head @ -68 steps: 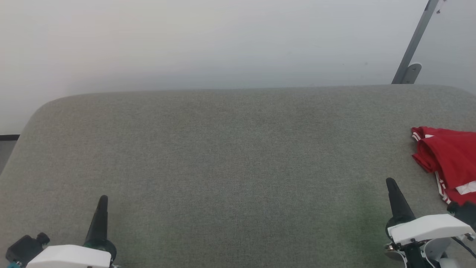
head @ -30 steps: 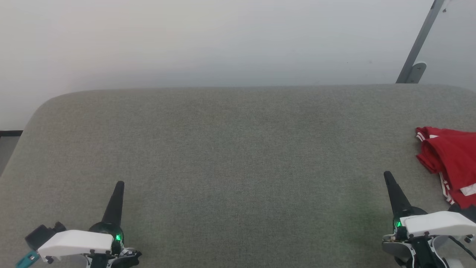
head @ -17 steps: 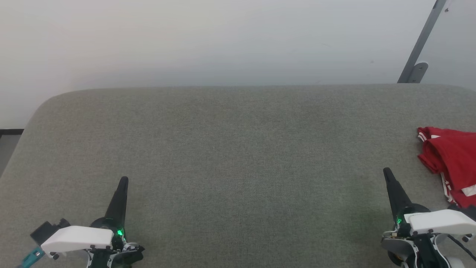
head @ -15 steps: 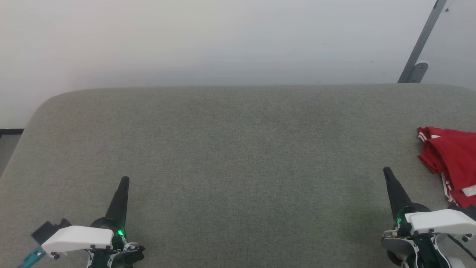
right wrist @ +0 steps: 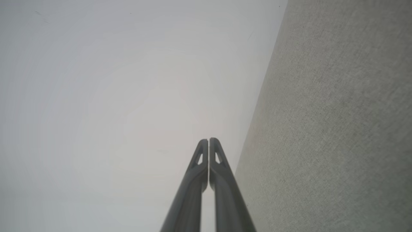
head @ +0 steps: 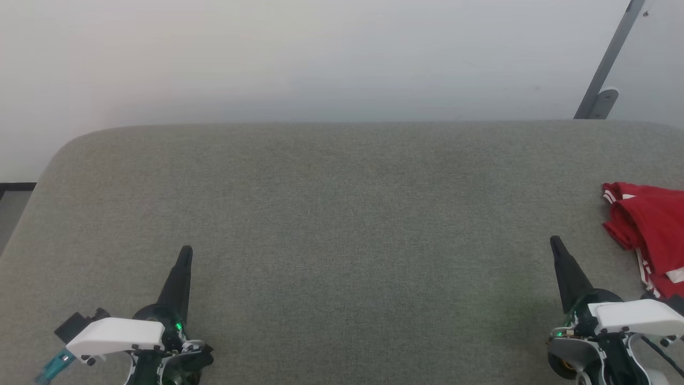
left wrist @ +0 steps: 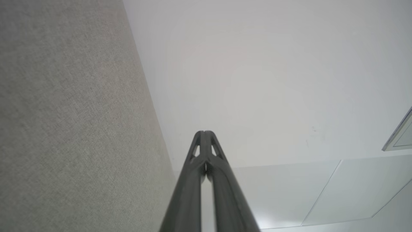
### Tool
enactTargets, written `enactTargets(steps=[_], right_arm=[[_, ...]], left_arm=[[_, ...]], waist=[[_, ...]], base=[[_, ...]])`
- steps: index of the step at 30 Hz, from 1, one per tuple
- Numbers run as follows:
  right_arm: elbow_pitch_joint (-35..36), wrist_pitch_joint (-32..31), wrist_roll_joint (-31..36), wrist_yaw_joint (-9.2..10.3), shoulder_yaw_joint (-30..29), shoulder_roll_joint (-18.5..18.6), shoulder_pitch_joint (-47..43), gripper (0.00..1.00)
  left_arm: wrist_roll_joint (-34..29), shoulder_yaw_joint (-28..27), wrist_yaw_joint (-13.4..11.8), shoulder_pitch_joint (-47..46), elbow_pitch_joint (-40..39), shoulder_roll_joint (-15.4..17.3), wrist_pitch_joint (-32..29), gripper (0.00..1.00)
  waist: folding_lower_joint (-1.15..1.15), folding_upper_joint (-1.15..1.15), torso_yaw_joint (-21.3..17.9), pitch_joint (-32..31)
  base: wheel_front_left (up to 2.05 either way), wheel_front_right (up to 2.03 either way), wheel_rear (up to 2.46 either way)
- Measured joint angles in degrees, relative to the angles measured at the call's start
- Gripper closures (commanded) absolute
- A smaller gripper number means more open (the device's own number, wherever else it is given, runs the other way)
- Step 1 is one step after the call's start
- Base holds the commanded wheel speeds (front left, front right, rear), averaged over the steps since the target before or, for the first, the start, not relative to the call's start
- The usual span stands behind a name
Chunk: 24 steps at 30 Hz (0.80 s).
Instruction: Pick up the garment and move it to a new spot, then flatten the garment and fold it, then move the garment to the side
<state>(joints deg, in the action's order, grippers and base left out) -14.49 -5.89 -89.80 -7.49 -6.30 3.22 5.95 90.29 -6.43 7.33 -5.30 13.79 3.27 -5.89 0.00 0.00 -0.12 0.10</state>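
Grey woven fabric covers the worktop [head: 342, 214], which has rounded far corners and meets a plain pale wall [head: 320, 53]. At the right edge of the head view lies the garment [head: 649, 230] — a bunched red shirt with white striped trim, partly cut off by the frame. The right tool [head: 554, 240] points up the view just left of it, clear of the cloth, its two dark fingers [right wrist: 223, 193] pressed together with nothing between them. The left tool [head: 185, 251] sits well away at the lower left, likewise drawn together and empty — its fingers [left wrist: 188, 193] meet at the tips. A grey metal strut [head: 609, 59] slants across the wall at upper right.
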Motion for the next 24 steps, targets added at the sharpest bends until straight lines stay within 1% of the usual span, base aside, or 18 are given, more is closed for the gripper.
enactTargets(steps=[7, 24], right_arm=[[0.4, -0.6, -2.5, 0.00, -0.2, -0.3, 0.0, 1.00], [0.4, -0.7, -2.5, 0.00, -0.3, -0.3, 0.1, 1.00]], left_arm=[[2.0, 0.0, 0.0, -0.6, 0.3, -0.4, -0.7, 1.00], [2.0, 0.0, 0.0, -0.6, 0.3, -0.4, -0.7, 1.00]], waist=[[0.00, 0.00, 0.1, 0.1], [0.00, 0.00, 0.1, 0.1]], base=[[0.00, 0.00, 0.00], [0.00, 0.00, 0.00]])
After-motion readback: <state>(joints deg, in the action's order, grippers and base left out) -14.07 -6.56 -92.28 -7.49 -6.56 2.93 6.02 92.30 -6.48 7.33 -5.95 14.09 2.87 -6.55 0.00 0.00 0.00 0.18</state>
